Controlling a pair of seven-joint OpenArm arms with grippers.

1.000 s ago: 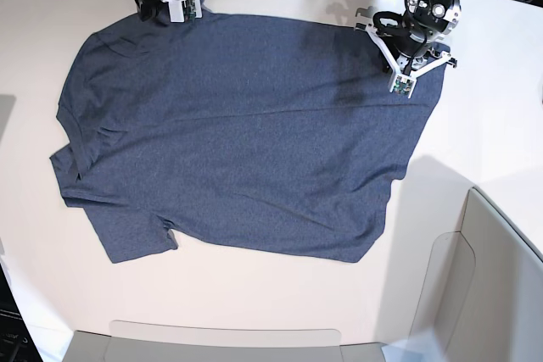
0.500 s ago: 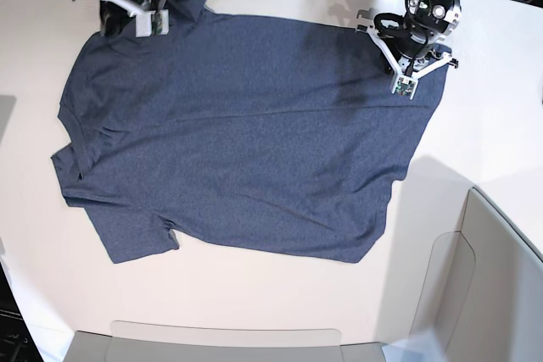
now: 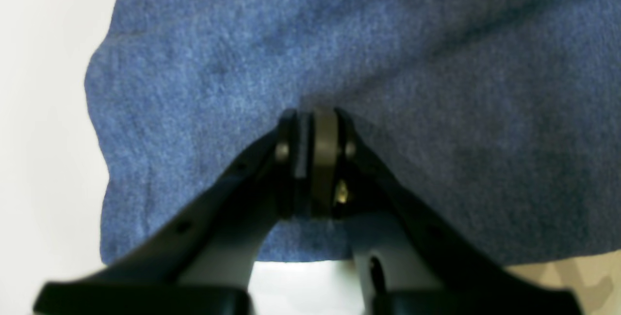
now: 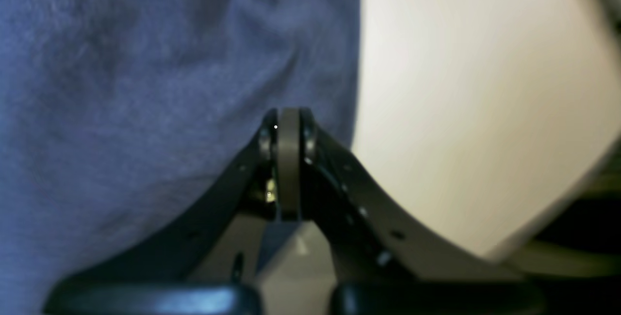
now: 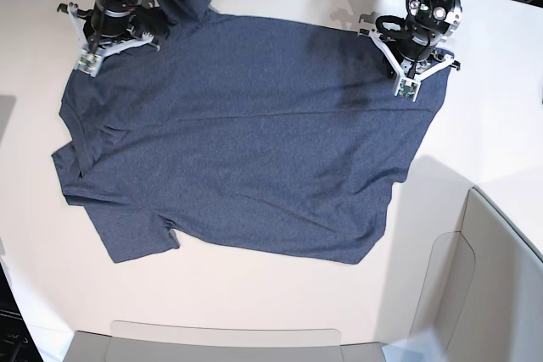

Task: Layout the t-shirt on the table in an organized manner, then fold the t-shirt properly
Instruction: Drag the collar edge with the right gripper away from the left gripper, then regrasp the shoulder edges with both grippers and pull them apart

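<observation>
**Both pincers pinch the shirt's far corners**

Your big white worktop (image 5: 254,311) carries the blue t-shirt (image 5: 246,142), spread nearly flat across its middle. One sleeve (image 5: 140,239) lies toward the near side of the base view. Your left pincer (image 3: 310,159) is nearly closed, with a fold of shirt cloth squeezed between its tips. Your right pincer (image 4: 287,159) is pressed fully closed at the shirt's edge, and it seems to pinch thin cloth there.

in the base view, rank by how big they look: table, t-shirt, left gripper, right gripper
1. table
2. t-shirt
3. left gripper and right gripper: they look about alike, so no ranking between them.
</observation>
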